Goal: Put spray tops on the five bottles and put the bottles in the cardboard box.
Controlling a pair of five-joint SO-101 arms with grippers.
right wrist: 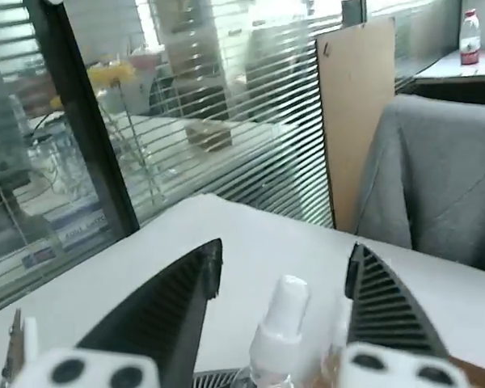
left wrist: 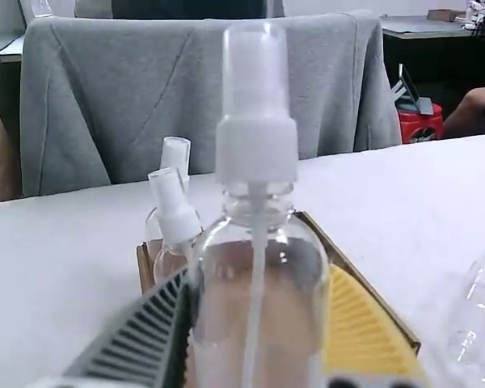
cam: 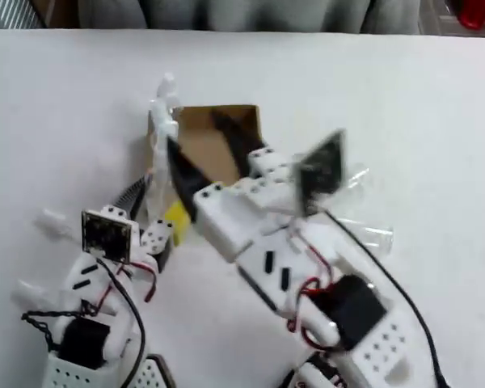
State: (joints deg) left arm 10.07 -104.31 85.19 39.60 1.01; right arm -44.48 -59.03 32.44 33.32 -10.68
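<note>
My left gripper (cam: 155,206) (left wrist: 255,347) is shut on a clear bottle (left wrist: 255,283) with a white spray top (left wrist: 256,105), held upright between its grey and yellow fingers at the near left side of the cardboard box (cam: 218,121) (left wrist: 143,271). Two capped bottles (left wrist: 174,218) (cam: 163,109) stand at the box's far left corner. My right gripper (cam: 192,129) (right wrist: 284,246) hangs open over the box, its black fingers spread wide. Below them a white spray top (right wrist: 281,323) shows.
Clear uncapped bottles (cam: 360,230) (left wrist: 477,315) lie on the white table to the right of the box. Loose spray tops (cam: 52,220) lie on the table at the left, by the left arm's base. A grey chair (left wrist: 202,89) stands behind the table.
</note>
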